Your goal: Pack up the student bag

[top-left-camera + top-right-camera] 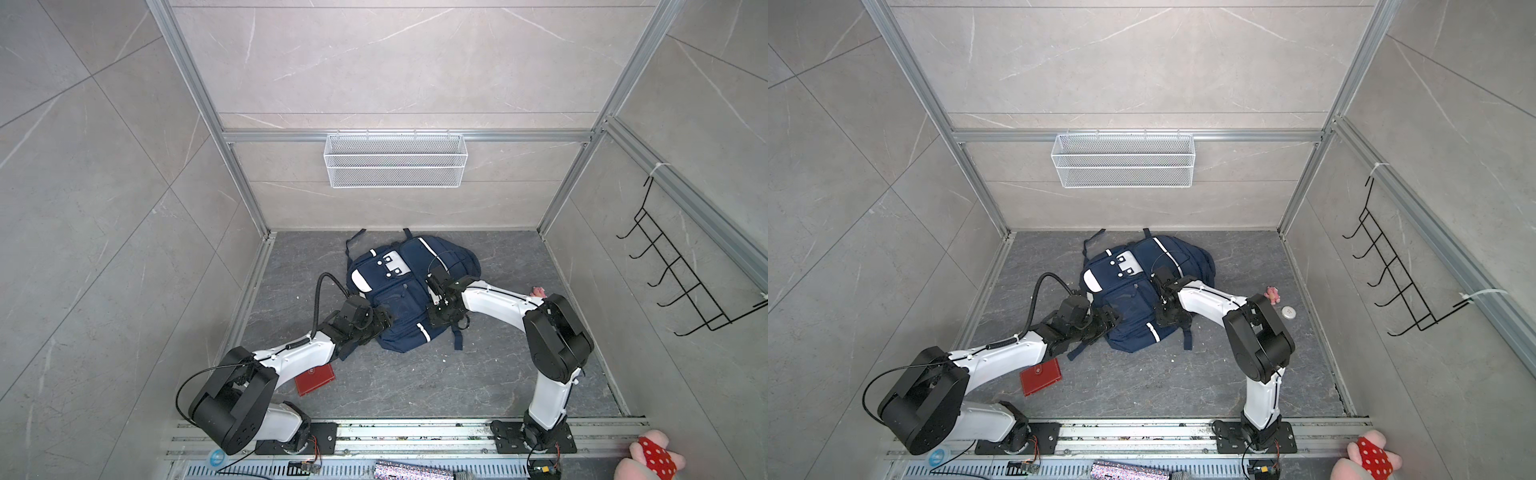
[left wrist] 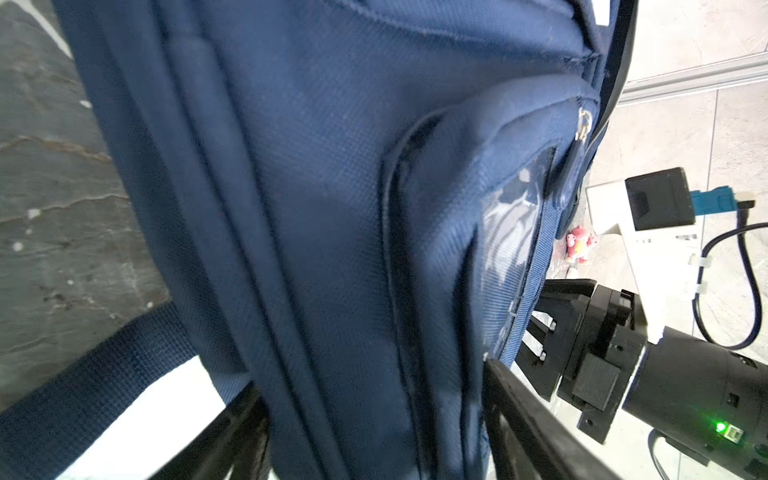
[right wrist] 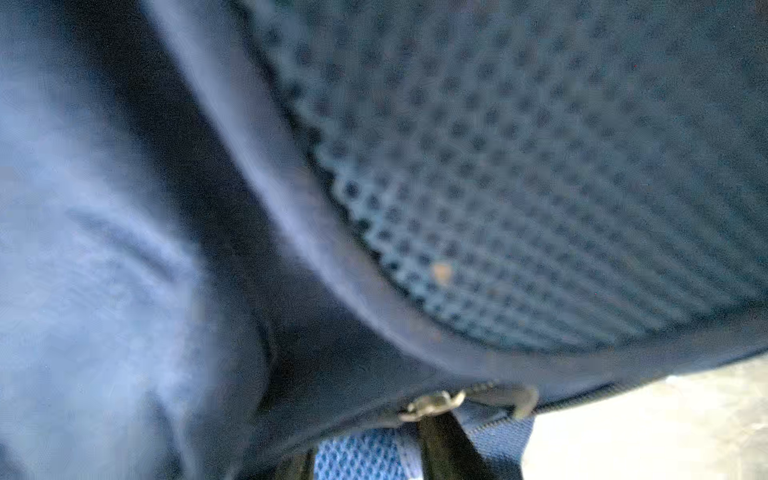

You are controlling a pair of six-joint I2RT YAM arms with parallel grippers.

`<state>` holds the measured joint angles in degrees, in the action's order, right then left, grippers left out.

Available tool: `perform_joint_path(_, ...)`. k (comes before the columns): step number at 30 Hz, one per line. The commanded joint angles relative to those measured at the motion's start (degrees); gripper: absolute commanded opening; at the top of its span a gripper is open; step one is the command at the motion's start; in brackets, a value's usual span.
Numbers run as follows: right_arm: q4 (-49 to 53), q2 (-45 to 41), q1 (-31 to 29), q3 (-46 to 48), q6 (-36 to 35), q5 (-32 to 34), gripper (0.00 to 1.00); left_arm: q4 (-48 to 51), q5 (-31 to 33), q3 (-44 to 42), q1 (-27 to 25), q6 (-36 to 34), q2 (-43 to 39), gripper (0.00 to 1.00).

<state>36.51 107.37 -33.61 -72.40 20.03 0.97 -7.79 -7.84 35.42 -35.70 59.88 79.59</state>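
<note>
Flanks are what the coming move turns on. The student bag (image 1: 399, 291) lies flat at the middle of both top views, front pockets up. Its long axis runs aslant, from lower left to upper right, with the carry loop toward the back wall. The left pincer (image 1: 384, 319) sits at the bag's lower-left edge, so the bag lies to its right. The right pincer (image 1: 434, 313) sits at the lower-right edge, so the bag lies to its left. Both are at the fabric, neither arm nearer, and they face each other across the short axis.

In the left wrist view the left pincer's fingers (image 2: 519, 415) stand apart, astride the bag's side, with navy cloth filling the gap (whether they pinch it yet I cannot tell). In the right wrist view dark fingers (image 3: 449, 449) show just below a metal zip pull (image 3: 432, 405), all blurred. The right pincer is partly apart, but I cannot tell whether it is clamped on anything.

I judge that a two-sided hold comes next, and that soft cloth will sag between the grips.

The bench (image 1: 478, 382) is dark grey, marbled and flat. A red case (image 1: 315, 379) lies at lower left, partly under the left arm. A small pink toy (image 1: 1273, 294) and a white disc (image 1: 1288, 312) lie at right, apart from the bag. Pale stone walls close three sides, with a wire basket (image 1: 395, 160) at the back and a black hook rack (image 1: 685, 270) on the right.
</note>
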Motion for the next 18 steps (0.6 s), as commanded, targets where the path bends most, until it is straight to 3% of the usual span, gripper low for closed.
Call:
perform_joint_path(1,-1.1,0.5,1.1,-1.5,0.5,2.0,0.29,-0.9,0.3,0.1,-0.1,-1.3,0.7,0.69)
perform_joint_path(4,-0.7,-0.6,1.6,-1.3,-0.4,3.4,0.17,-0.1,0.1,0.1,0.1,-2.9,0.8,0.58)
perform_joint_path(8,-0.4,-1.6,2.6,-0.3,-0.5,4.1,0.14,1.5,-0.2,1.0,0.3,-4.8,1.3,0.39)
perform_joint_path(10,-0.4,-2.0,2.7,0.0,-1.0,4.3,0.12,1.4,-0.3,1.1,0.4,-4.9,1.4,0.34)
perform_joint_path(13,-0.3,-2.9,2.8,0.2,-2.3,4.8,0.0,1.8,-0.4,1.5,1.1,-5.3,1.4,0.27)
perform_joint_path(18,0.1,-5.2,2.8,1.3,-5.9,5.4,0.0,6.1,0.4,3.8,2.2,-8.3,1.6,0.0)
